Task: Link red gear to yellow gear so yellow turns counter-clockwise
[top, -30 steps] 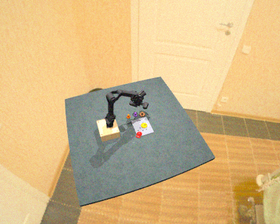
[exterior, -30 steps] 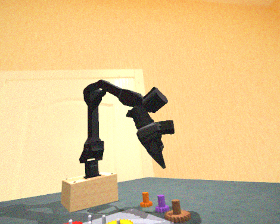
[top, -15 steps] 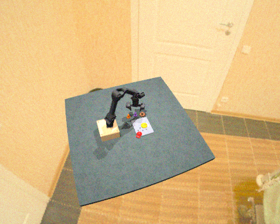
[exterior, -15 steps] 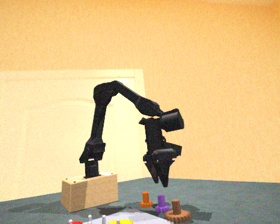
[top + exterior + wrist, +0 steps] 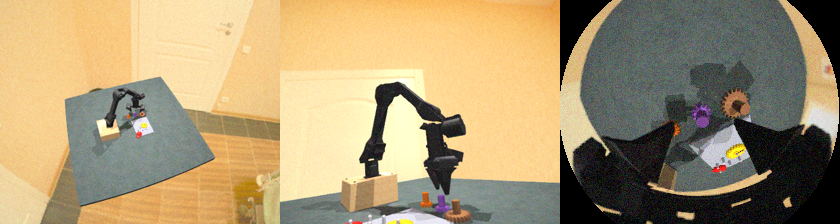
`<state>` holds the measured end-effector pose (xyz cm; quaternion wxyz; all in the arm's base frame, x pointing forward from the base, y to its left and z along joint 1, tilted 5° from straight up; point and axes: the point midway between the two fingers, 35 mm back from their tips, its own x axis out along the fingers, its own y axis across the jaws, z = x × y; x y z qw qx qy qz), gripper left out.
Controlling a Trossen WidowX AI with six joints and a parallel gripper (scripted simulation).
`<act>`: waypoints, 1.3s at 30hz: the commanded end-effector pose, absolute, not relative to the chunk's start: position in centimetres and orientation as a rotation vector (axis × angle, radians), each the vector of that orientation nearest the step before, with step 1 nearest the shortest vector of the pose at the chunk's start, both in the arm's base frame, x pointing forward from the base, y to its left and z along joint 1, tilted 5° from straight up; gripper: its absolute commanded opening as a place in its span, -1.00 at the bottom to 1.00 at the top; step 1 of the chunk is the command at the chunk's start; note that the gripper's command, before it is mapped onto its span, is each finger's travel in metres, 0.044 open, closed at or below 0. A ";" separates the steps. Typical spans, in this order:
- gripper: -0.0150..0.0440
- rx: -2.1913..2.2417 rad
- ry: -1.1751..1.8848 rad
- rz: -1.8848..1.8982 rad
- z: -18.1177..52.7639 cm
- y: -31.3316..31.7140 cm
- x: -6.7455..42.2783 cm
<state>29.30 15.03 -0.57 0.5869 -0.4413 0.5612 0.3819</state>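
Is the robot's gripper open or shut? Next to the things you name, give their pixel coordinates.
Open: the wrist view shows the gripper [image 5: 136, 112] [image 5: 442, 191] [image 5: 704, 122] with its fingertips wide apart and nothing held between them.

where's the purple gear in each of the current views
Top: the purple gear is just right of centre.
Exterior: low, right of centre.
Wrist: near the centre, between the fingertips.
Shared landmark: the larger brown gear, right of it each time.

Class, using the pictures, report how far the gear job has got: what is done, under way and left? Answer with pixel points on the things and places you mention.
Done: the red gear [image 5: 139, 134] [image 5: 719, 169] and yellow gear [image 5: 144, 125] [image 5: 735, 151] are on the board [image 5: 149, 130] [image 5: 710, 152], as supplied.

In hand: nothing; the open gripper [image 5: 442, 192] [image 5: 704, 122] hovers above the loose gears.

Left: placing gears to link red to yellow; the orange [image 5: 426, 204], purple [image 5: 441, 208] and brown [image 5: 457, 215] ones stand on the table.
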 end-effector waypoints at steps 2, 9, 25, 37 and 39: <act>1.00 -1.035 1.326 0.894 -1.9 14.7 29.0; 1.00 -1.035 1.326 0.894 -2.7 14.6 29.1; 0.82 -1.035 1.326 0.894 -2.7 14.6 29.1; -0.25 -1.035 1.326 0.894 -2.7 14.6 29.1; -0.29 -1.035 1.326 0.894 -2.7 14.6 29.1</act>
